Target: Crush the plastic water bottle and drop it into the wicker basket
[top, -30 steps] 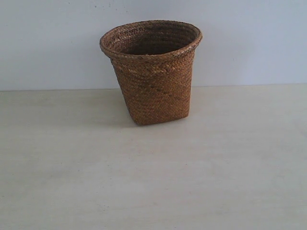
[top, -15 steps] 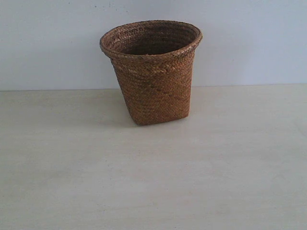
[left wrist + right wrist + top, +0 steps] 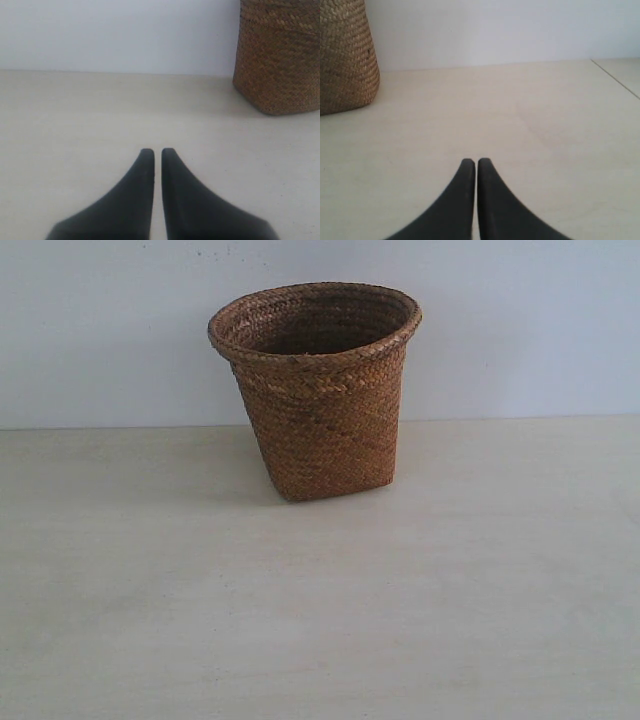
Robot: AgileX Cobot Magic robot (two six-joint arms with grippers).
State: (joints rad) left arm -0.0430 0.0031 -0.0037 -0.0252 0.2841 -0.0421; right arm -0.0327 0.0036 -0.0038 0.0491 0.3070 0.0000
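Observation:
The wicker basket [image 3: 318, 390] stands upright at the back middle of the pale table, brown and woven, with a flared braided rim. Its lower wall also shows in the left wrist view [image 3: 279, 55] and in the right wrist view [image 3: 345, 55]. The plastic water bottle is out of view in every frame. My left gripper [image 3: 157, 151] is shut with nothing between its black fingers, raised over bare table, well short of the basket. My right gripper [image 3: 476, 162] is likewise shut and empty, also apart from the basket. Neither arm shows in the exterior view.
A pale wooden table [image 3: 320, 620] runs up to a plain light wall [image 3: 100, 330] behind the basket. A seam or table edge [image 3: 617, 77] shows in the right wrist view, on the side away from the basket.

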